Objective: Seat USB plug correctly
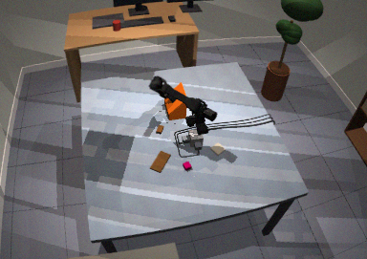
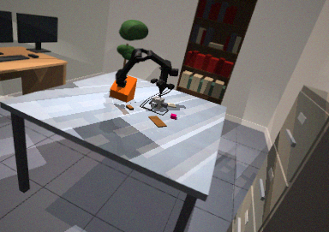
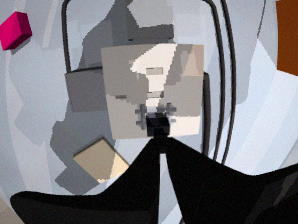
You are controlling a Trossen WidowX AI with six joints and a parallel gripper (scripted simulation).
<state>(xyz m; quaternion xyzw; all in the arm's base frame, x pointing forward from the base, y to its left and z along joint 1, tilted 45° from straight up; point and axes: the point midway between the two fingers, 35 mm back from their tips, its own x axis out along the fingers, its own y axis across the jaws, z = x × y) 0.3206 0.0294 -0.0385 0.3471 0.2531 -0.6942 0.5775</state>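
Note:
The power cube (image 1: pixel 195 136) (image 2: pixel 158 101) (image 3: pixel 182 97) is pale and boxy and stands on the table, with small slots on its top face in the wrist view. My gripper (image 2: pixel 160 95) (image 3: pixel 161 144) is above it, with its fingertips nearly together and shut on the small black USB plug (image 3: pixel 158 124). The plug is over the near edge of the cube's top, with grey cross-shaped pieces beside it. Its far end is hidden, so how deep it sits and which way round it is cannot be told.
Dark cables (image 1: pixel 239 122) (image 3: pixel 230 75) loop around the cube. Grey blocks (image 3: pixel 86 90) adjoin its sides. Near it lie a cream tile (image 1: pixel 218 148) (image 3: pixel 102 160), a magenta cube (image 1: pixel 187 165) (image 2: pixel 173 116) (image 3: pixel 15 31), a brown slab (image 1: pixel 161 161) (image 2: pixel 158 121) and a small brown block (image 1: pixel 160 129). An orange block (image 1: pixel 177 109) (image 2: pixel 122 91) stands behind.

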